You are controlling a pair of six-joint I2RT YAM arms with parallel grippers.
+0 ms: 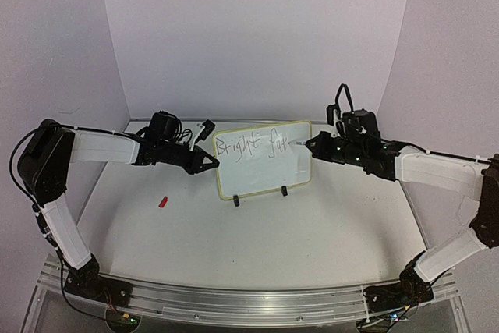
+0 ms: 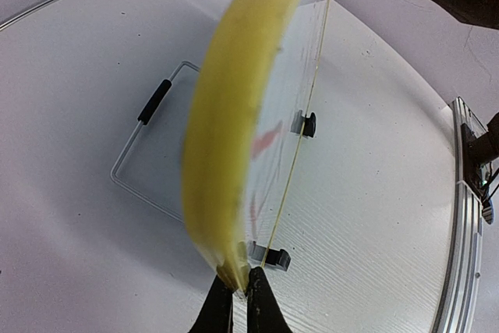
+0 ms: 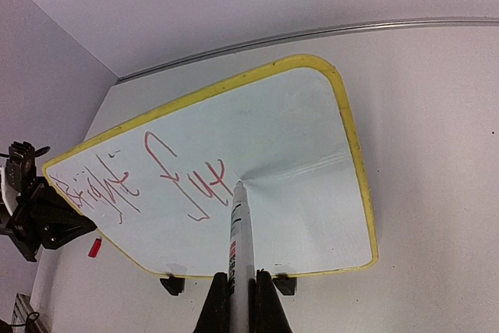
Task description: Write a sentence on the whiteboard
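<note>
While the left gripper (image 1: 210, 161) pinches the whiteboard (image 1: 265, 173) by its left yellow rim, jaws clamped tight on that edge, the right gripper (image 1: 312, 145) faces it from the opposite side, closed around a marker (image 3: 240, 228). The marker tip sits on the white surface, right at the end of the sentence (image 1: 253, 147), which reads "Bright fut" so far. The whiteboard stands on its two black feet in the middle of the table (image 1: 327, 232). A small red piece (image 1: 163, 202) lies to its left, well apart.
</note>
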